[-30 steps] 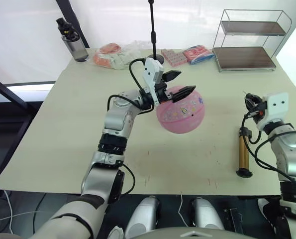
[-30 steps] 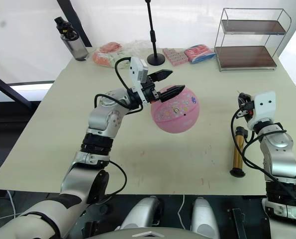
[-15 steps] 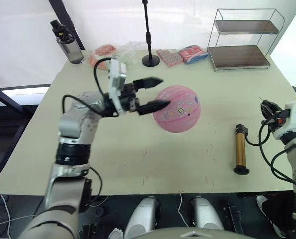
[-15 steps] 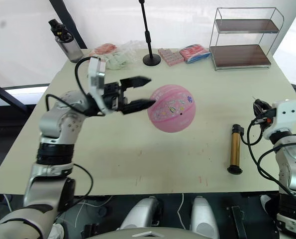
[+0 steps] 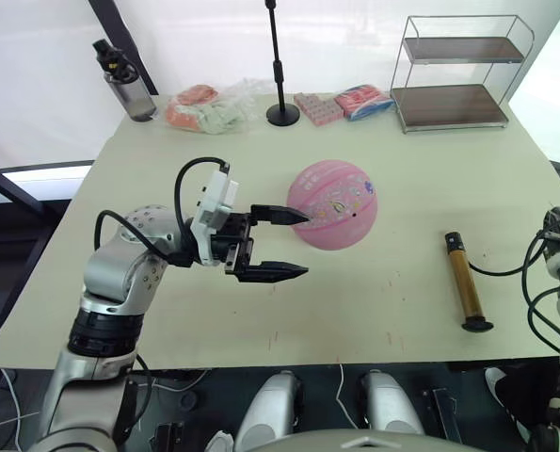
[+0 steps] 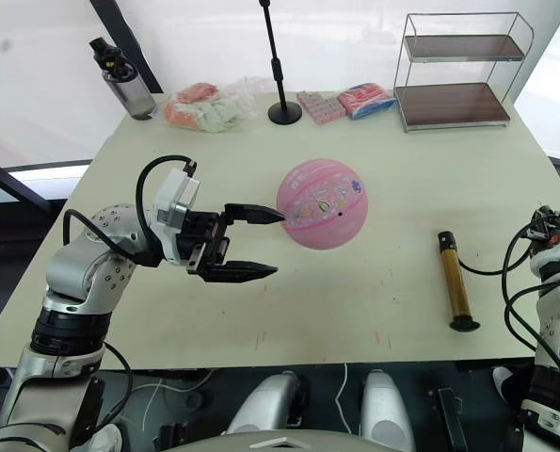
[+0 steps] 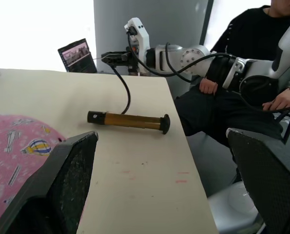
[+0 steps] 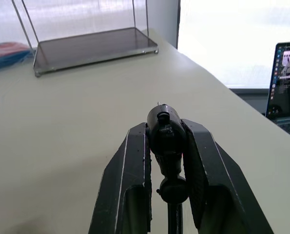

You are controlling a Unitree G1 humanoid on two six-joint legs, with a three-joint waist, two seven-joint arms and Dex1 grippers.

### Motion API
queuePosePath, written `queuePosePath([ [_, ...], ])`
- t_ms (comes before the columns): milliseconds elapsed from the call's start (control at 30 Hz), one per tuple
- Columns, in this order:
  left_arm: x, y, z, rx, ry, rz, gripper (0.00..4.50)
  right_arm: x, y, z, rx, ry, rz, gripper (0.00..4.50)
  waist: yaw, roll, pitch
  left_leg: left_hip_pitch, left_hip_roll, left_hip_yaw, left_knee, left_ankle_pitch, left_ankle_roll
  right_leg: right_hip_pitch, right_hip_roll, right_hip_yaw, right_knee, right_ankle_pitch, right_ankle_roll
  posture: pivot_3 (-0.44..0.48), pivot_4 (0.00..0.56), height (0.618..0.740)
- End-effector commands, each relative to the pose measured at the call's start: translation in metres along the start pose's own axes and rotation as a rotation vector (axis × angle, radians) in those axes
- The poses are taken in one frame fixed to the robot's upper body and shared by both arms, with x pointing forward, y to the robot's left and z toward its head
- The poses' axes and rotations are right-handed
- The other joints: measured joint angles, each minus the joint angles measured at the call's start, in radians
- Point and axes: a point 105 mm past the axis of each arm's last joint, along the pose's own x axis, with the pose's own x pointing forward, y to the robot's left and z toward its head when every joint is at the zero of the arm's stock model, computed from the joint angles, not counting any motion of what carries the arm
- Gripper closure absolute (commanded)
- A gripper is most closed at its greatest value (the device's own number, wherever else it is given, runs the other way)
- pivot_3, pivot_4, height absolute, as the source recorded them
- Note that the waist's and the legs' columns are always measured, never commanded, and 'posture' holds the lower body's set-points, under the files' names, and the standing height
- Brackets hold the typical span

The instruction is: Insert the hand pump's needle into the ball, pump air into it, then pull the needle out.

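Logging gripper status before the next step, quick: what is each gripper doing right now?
Left gripper: open, empty, beside the ball.
Right gripper: closed on the needle fitting at the end of the hose.

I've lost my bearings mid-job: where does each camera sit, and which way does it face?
Head stereo pair: looks forward and down over the table; left gripper open beside the ball, hand pump lying on the right.
Left wrist: looks between its open fingers across the ball and pump toward the right arm and a seated person.
Right wrist: looks along fingers shut on the needle fitting toward the wire shelf.
Head and left wrist views share ball and pump.
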Motion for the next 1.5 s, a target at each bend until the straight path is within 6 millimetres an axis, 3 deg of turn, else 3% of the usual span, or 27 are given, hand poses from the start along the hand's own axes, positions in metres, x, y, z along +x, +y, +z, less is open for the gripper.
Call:
queuePosePath([
  [33,-0.001,-0.001,0.005,0.031,-0.003,-0.004,0.0,0.006,0.019,0.033,-0.034,-0.125,0.079,4.13,-0.002,0.0,0.0,0.0,0.0,0.0,0.0,0.0,0.0,0.0,0.0,0.0,0.0,0.0,0.0,0.0,0.15,0.74],
  [200,0.001,-0.001,0.006,0.035,-0.009,-0.01,0.0,0.011,0.037,0.049,-0.01,-0.185,0.143,4.13,-0.006,0.0,0.001,0.0,0.001,0.0,0.0,0.0,0.0,0.0,0.001,0.0,0.0,0.0,-0.001,0.0,0.15,0.74],
  [467,0.002,-0.003,0.004,0.032,-0.015,-0.008,0.0,0.015,0.051,0.059,0.034,-0.221,0.192,4.13,-0.008,0.0,0.001,0.0,0.001,0.0,0.0,0.0,0.0,0.0,0.001,0.0,0.0,0.0,-0.001,0.0,0.15,0.74],
  [600,0.002,-0.004,0.002,0.028,-0.017,-0.005,0.0,0.015,0.031,0.038,0.005,-0.115,0.086,4.13,-0.009,0.0,0.001,0.0,0.001,0.0,0.0,0.0,0.0,0.0,0.001,0.0,0.0,0.0,-0.001,0.0,0.15,0.74],
  [767,0.0,-0.003,0.0,0.036,-0.019,0.008,0.0,-0.004,0.007,0.012,-0.069,-0.006,-0.106,4.13,-0.003,0.0,0.001,0.0,0.001,0.0,0.0,0.001,-0.002,0.0,0.001,0.0,0.0,0.0,-0.001,0.0,0.15,0.74],
  [1067,-0.005,-0.002,0.001,0.059,-0.019,0.022,0.0,-0.029,-0.032,-0.028,0.131,0.137,-0.397,4.13,-0.011,0.0,0.002,0.001,0.002,0.0,0.0,0.0,0.0,0.0,0.002,0.001,0.002,0.001,-0.003,0.0,0.15,0.74],
  [1367,-0.007,-0.002,0.0,0.057,-0.027,0.032,0.0,-0.028,-0.026,0.001,-0.001,-0.006,-0.268,0.04,-0.015,0.001,0.002,0.001,0.002,0.0,0.0,0.0,0.0,0.0,0.004,0.001,0.002,0.001,-0.003,0.0,0.15,0.74],
  [1500,-0.009,-0.001,-0.002,0.051,-0.028,0.046,0.0,-0.031,-0.03,0.021,-0.098,-0.1,-0.259,0.04,-0.014,0.001,0.002,0.002,0.003,0.0,0.0,0.0,0.0,0.0,0.004,0.001,0.002,0.001,-0.003,0.0,0.15,0.74],
])
